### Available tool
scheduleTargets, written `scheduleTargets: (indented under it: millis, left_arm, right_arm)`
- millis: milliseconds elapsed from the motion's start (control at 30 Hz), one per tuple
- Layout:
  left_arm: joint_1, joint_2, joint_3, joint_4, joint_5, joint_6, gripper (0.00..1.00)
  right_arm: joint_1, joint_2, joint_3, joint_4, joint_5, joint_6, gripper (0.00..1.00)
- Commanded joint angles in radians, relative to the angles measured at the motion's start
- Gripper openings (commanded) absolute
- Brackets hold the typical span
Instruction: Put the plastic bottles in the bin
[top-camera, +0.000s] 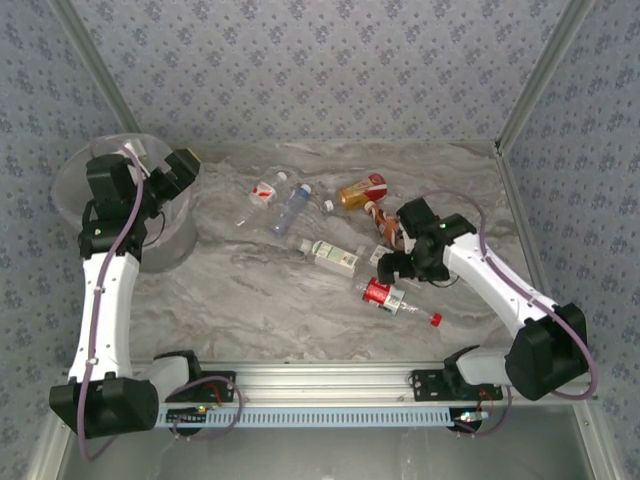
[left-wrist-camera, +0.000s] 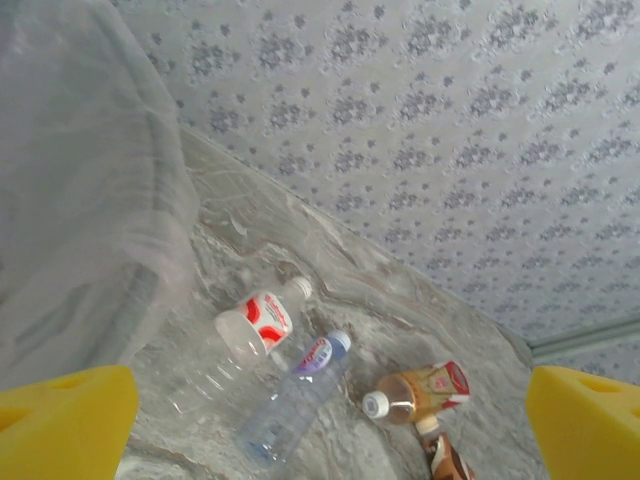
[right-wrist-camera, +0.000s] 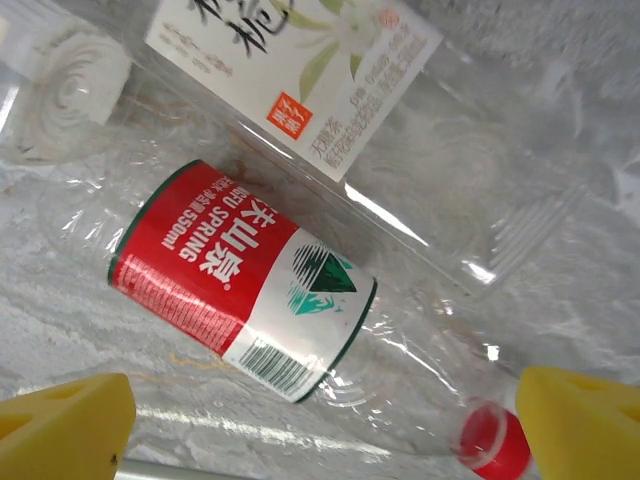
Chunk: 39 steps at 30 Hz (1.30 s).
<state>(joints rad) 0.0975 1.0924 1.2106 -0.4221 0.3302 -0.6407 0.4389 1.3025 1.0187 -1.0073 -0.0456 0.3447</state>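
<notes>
Both spread wide and empty, the left gripper (top-camera: 178, 172) hangs by the large round translucent whitish bin (top-camera: 72, 185), the right gripper (right-wrist-camera: 325, 425) over a clear red-labelled plastic bottle (right-wrist-camera: 240, 280) lying among other small plastic bottles (top-camera: 333, 256) on the grey marbled worktop (top-camera: 260, 300).

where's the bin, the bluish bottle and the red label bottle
bin (left-wrist-camera: 80, 200): left wrist view, on its translucent wall
bluish bottle (left-wrist-camera: 287, 408): left wrist view, on its clear body
red label bottle (right-wrist-camera: 240, 280): right wrist view, on its red label
</notes>
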Motion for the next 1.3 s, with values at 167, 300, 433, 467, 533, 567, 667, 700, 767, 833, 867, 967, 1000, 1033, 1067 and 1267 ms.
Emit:
scheduleTargets:
  millis: [167, 300, 433, 467, 533, 567, 667, 700, 767, 833, 867, 967, 1000, 1033, 1067, 1267]
  left_arm:
    - [-0.005, 0.017, 0.024, -0.043, -0.027, 0.016, 0.99]
    - [-0.007, 0.011, 0.017, 0.018, 0.069, 0.012, 1.00]
    - [-0.014, -0.014, 0.008, 0.053, 0.103, 0.028, 0.99]
    - [-0.015, -0.023, 0.003, 0.065, 0.108, 0.032, 0.99]
    - [-0.019, -0.039, -0.013, 0.097, 0.119, 0.036, 1.00]
    - [-0.021, -0.045, -0.020, 0.112, 0.130, 0.036, 1.00]
    - [-0.028, -0.054, -0.027, 0.134, 0.158, 0.043, 0.99]
    - [-0.033, -0.055, -0.027, 0.132, 0.161, 0.049, 0.99]
    - [-0.039, -0.060, -0.026, 0.126, 0.161, 0.060, 1.00]
    - [-0.042, -0.062, -0.026, 0.116, 0.156, 0.067, 1.00]
    - [-0.041, -0.062, -0.026, 0.111, 0.153, 0.070, 1.00]
    - [-0.042, -0.059, -0.028, 0.109, 0.145, 0.072, 0.99]
    - [-0.041, -0.060, -0.029, 0.110, 0.145, 0.072, 0.99]
    - [-0.041, -0.059, -0.031, 0.111, 0.144, 0.072, 0.99]
    - [-0.042, -0.060, -0.034, 0.114, 0.143, 0.071, 0.99]
    - [-0.044, -0.062, -0.042, 0.117, 0.145, 0.074, 1.00]
  right_arm:
    - [0.070, -0.027, -0.199, 0.131, 0.090, 0.098, 1.00]
    - [0.139, -0.016, -0.230, 0.172, 0.101, 0.081, 1.00]
    - [0.200, -0.020, -0.263, 0.201, 0.064, 0.069, 1.00]
    - [0.204, -0.020, -0.277, 0.213, 0.043, 0.068, 1.00]
    - [0.217, -0.020, -0.304, 0.246, 0.009, 0.067, 1.00]
    - [0.225, -0.020, -0.315, 0.266, -0.006, 0.068, 1.00]
    - [0.236, -0.014, -0.347, 0.316, -0.057, 0.072, 1.00]
    - [0.238, -0.012, -0.354, 0.322, -0.065, 0.077, 1.00]
    - [0.246, -0.010, -0.364, 0.317, -0.058, 0.088, 1.00]
    - [0.259, -0.013, -0.374, 0.300, -0.048, 0.098, 0.99]
    - [0.268, -0.017, -0.381, 0.290, -0.039, 0.110, 0.99]
    - [0.303, -0.039, -0.414, 0.280, -0.027, 0.172, 0.95]
    - [0.316, -0.049, -0.424, 0.277, -0.016, 0.189, 0.93]
    - [0.326, -0.059, -0.432, 0.275, -0.001, 0.206, 0.89]
    - [0.333, -0.065, -0.436, 0.274, 0.012, 0.217, 0.87]
    - [0.348, -0.070, -0.436, 0.293, 0.107, 0.246, 0.77]
